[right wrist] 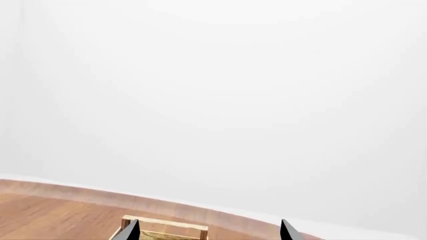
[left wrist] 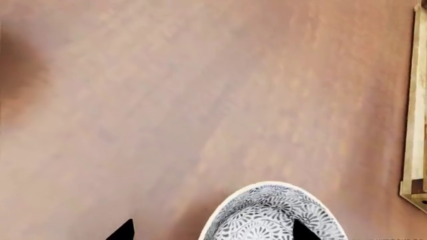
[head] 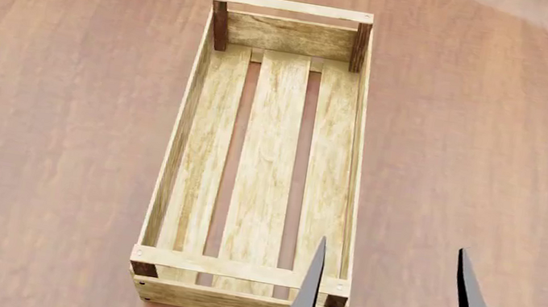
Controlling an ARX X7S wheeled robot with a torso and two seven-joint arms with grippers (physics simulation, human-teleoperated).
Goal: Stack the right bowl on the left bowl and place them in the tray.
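Observation:
A bowl with a grey-and-white floral pattern and a white rim shows only in the left wrist view, standing on the wooden table. My left gripper is open, one fingertip over the bowl's inside and the other outside its rim. No second bowl is in view. The tray, a long light-wood crate with three floor slats, lies empty in the middle of the head view; its side shows in the left wrist view. My right gripper is open and empty, above the tray's near right corner.
The reddish-brown wooden table spreads all around the tray. Its curved far edge shows in the right wrist view, with the tray's far end between the open right fingertips. Beyond is plain white.

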